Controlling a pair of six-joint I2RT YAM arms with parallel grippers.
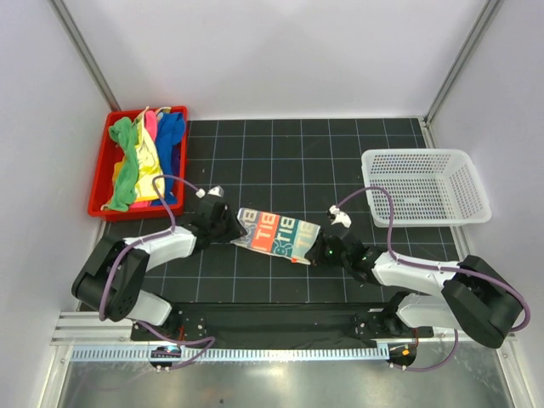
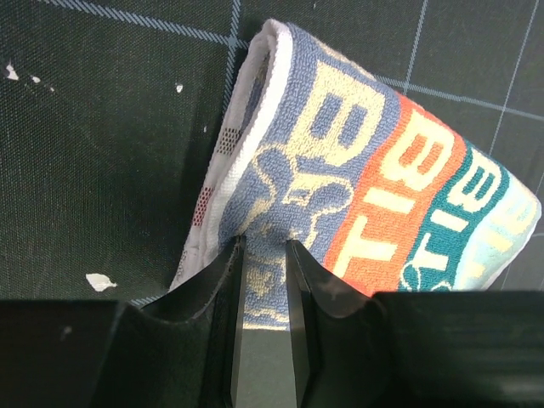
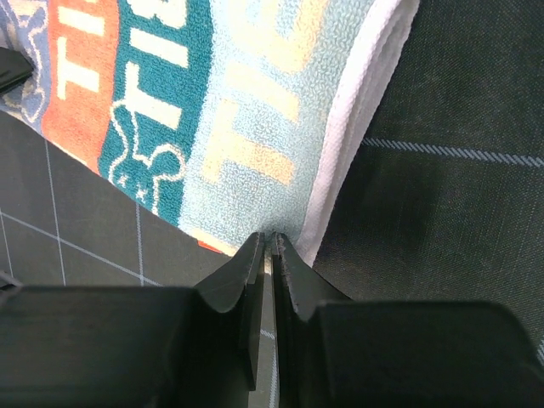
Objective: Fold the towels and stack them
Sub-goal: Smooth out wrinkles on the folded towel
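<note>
One printed towel (image 1: 276,235) lying mid-mat between two grippers.
The left gripper (image 1: 231,231) is narrowed on one edge and the right gripper (image 1: 316,252) nearly closed on the opposite hem, fingertips shown close up in wrist views. Four plain towels (image 1: 146,161) in one red bin (image 1: 100,183) and one white basket (image 1: 459,212) are shown only overhead.

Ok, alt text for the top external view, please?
The left hand is parted over one end and the right hand closed at the other end of a printed towel lying in the centre. A red bin of coloured towels sits at the back left, and a white mesh basket at the right.
</note>
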